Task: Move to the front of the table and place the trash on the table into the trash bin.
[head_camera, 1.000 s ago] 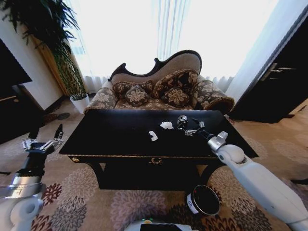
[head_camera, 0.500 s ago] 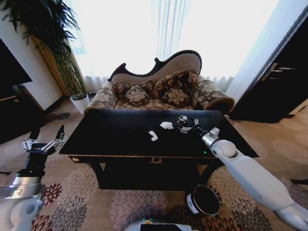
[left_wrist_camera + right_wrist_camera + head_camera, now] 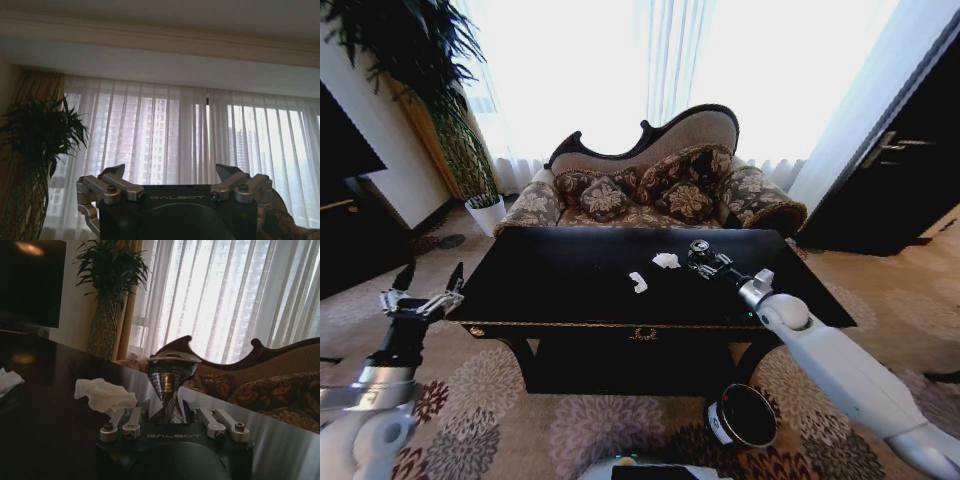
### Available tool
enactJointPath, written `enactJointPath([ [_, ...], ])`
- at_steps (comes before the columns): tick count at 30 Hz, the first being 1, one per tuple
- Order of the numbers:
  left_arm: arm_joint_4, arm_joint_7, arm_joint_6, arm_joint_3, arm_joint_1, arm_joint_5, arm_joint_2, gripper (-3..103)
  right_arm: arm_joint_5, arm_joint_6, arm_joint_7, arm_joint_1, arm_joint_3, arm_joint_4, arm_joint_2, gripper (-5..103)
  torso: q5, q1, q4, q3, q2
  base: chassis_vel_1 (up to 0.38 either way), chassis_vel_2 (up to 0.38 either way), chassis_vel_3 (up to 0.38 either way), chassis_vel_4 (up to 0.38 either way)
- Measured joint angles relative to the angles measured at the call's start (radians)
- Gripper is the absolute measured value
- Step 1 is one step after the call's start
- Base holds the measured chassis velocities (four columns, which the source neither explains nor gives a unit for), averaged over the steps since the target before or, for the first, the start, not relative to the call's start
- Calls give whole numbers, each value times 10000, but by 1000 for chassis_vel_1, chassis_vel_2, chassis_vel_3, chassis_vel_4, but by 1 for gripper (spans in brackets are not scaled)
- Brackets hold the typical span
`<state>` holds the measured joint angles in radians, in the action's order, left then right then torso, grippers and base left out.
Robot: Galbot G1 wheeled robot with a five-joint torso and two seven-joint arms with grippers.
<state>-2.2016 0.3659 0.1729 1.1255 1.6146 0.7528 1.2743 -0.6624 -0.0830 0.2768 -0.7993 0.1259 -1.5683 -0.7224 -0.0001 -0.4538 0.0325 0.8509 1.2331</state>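
Observation:
The glossy black table [image 3: 550,285] stands right before me. Among the trash on it are two white paper scraps [image 3: 666,260] [image 3: 638,282] and a small dark can [image 3: 698,248]. My right gripper [image 3: 706,263] reaches over the table's right part and is closing on the can [image 3: 170,371], low on its body. A crumpled scrap [image 3: 105,394] lies just beside that gripper [image 3: 171,411]. The trash bin [image 3: 744,415] stands on the carpet below the table's front right corner. My left gripper [image 3: 426,292] hangs open off the table's left end, holding nothing [image 3: 170,172].
A patterned sofa [image 3: 650,190] stands close behind the table. A potted plant [image 3: 485,212] is at the back left, and a dark door is in the right wall. Patterned carpet lies around the table, with free floor to the left.
My right gripper went forward from open near the can to closing around it. The left gripper drifted slightly toward the table.

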Motion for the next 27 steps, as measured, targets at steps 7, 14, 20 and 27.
enactJointPath([
  [7,152,5,43,-237,-60,-275,66,100,-69,-274,137,-385,236,-138,-102,15,-3,0,0,-1,1,0,0,0,0],
  [14,114,5,48,-260,-63,-274,73,100,-344,-290,389,-910,808,-488,-107,0,2,0,0,0,0,0,0,0,0],
  [20,18,5,54,-170,-51,-158,63,100,-1039,-114,1051,-1802,2130,-1237,-248,0,-2,0,0,-1,1,0,0,0,0],
  [27,-217,5,100,-57,19,40,155,100,-1341,377,2027,-3796,4409,-2563,-758,0,0,-1,-2,-1,0,0,0,0,0],
])
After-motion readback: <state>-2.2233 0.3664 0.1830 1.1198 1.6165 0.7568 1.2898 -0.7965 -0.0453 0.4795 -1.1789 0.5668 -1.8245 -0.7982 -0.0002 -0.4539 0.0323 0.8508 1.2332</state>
